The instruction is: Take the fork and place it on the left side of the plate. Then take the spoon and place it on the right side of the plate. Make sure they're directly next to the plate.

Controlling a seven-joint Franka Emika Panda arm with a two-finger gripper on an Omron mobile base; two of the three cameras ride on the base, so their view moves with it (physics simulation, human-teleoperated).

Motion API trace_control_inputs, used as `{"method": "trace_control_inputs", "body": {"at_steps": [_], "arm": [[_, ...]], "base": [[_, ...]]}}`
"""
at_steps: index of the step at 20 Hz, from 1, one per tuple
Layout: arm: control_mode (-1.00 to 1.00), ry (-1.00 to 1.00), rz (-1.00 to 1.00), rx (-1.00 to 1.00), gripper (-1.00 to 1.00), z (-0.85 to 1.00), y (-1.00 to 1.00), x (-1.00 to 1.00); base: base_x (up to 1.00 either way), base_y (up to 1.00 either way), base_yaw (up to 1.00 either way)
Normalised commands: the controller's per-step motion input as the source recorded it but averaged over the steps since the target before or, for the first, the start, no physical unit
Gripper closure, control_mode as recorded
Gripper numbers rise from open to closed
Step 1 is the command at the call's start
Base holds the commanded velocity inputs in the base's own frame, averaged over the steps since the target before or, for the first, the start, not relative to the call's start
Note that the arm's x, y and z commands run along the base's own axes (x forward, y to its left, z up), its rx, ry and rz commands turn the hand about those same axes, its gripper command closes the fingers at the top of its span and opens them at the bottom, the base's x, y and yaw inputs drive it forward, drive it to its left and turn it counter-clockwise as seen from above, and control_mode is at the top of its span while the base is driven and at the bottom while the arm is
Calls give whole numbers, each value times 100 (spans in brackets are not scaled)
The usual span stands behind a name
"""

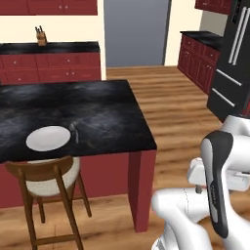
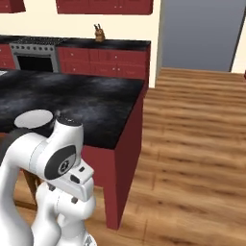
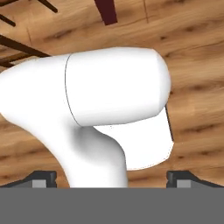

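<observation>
Hidden and cut-off parts
The arm covers part of the plate (image 2: 32,118); the stool (image 1: 46,183) beneath the table (image 1: 97,112) is cropped.

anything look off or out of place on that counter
Nothing looks spilled, tipped or damaged. The white plate sits flat near the front edge of the black counter, with a grey spoon lying flat just beside it, on its right in the left base view. A wooden chair is tucked under the counter.

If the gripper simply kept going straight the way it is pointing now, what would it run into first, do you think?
Probably the robot's own white arm link, which sits directly ahead of the open gripper in the hand view. Behind it lies the wooden floor; how close the link is can't be judged.
</observation>
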Motion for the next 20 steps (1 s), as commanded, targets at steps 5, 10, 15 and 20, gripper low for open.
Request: {"method": "trace_control_inputs", "body": {"at_steps": [5,10,15,20], "arm": [[100,0,0,0,-100,0,0,0],[100,0,0,0,-100,0,0,0],[100,0,0,0,-100,0,0,0],[100,0,0,0,-100,0,0,0]], "base": [[-7,-92,-8],[25,-93,-2],[92,-61,1],[100,-25,12]]}}
